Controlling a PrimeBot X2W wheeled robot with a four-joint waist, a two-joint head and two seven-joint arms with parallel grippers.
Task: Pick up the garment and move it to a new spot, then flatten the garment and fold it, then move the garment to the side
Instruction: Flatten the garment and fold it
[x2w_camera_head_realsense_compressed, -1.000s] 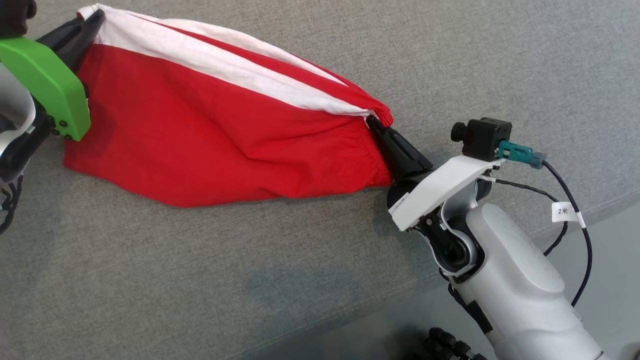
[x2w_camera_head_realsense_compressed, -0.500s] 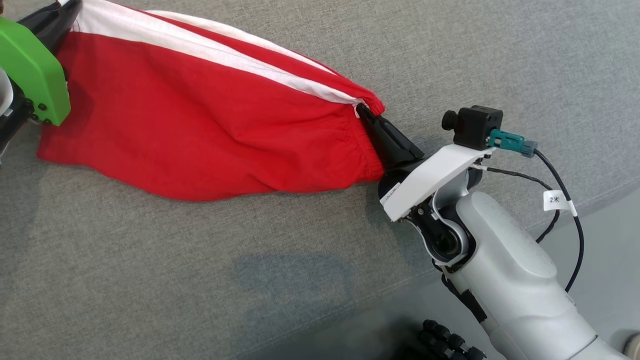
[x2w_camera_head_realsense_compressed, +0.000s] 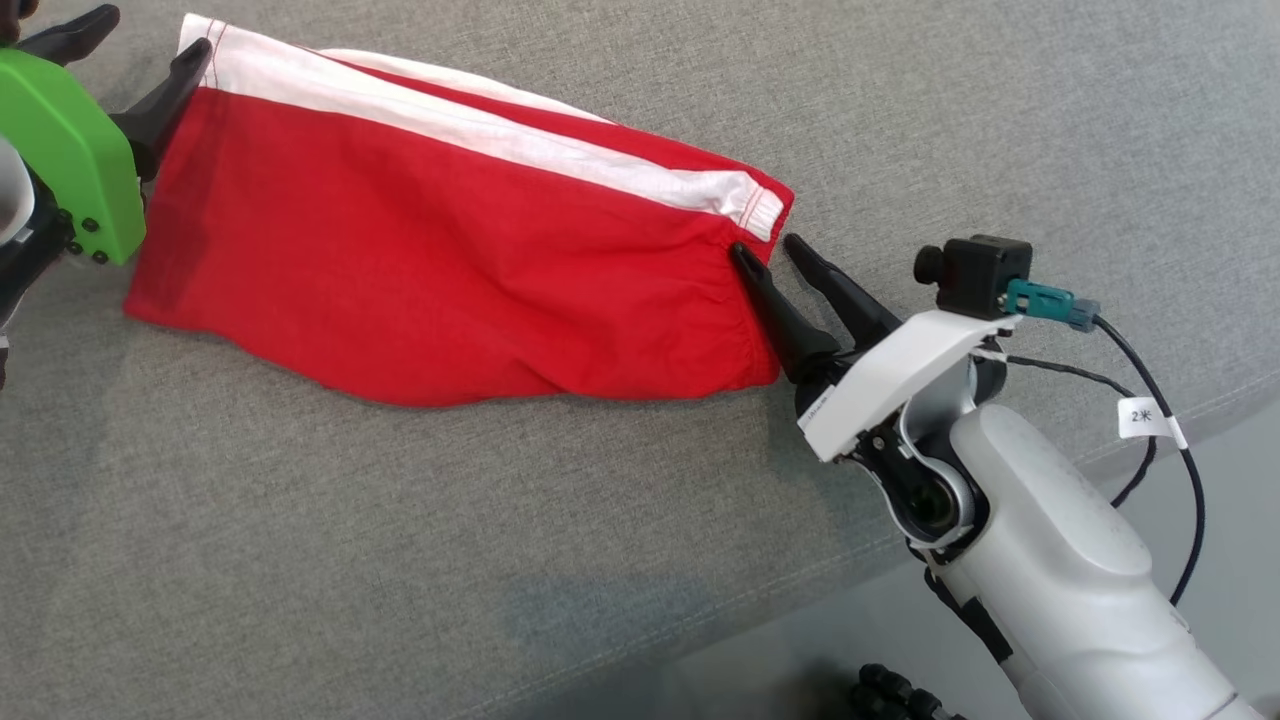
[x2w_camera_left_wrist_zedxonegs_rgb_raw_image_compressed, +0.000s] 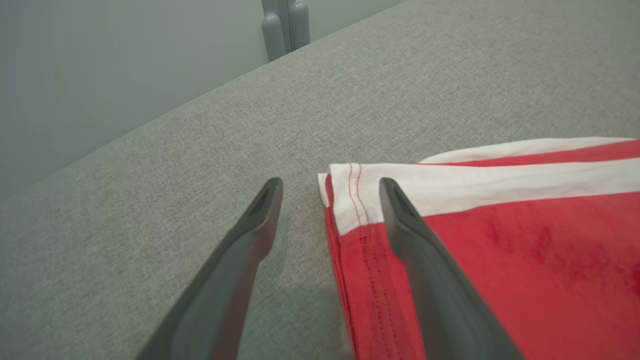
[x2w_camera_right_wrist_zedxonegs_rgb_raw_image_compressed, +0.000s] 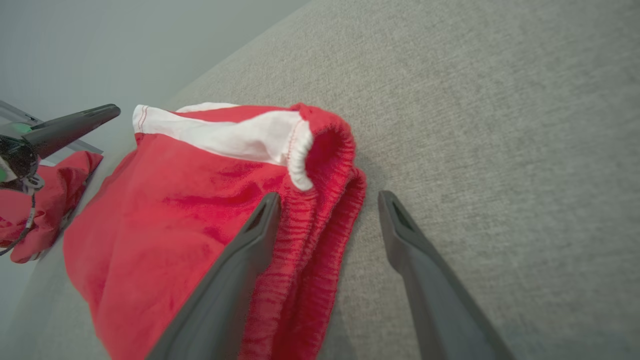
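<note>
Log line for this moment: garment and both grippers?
garment: lying on grey surface, not gripped | left gripper: open at hem corner | right gripper: open at waistband end

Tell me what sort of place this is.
Probably an indoor setup for folding laundry: a red-and-white garment lies on a wide grey fabric-covered surface, like upholstery, with what looks like smooth pale floor beside it.

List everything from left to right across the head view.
left gripper, open → red and white garment, lying on the grey surface → right gripper, open at the waistband end → black wrist camera → white cable tag
</note>
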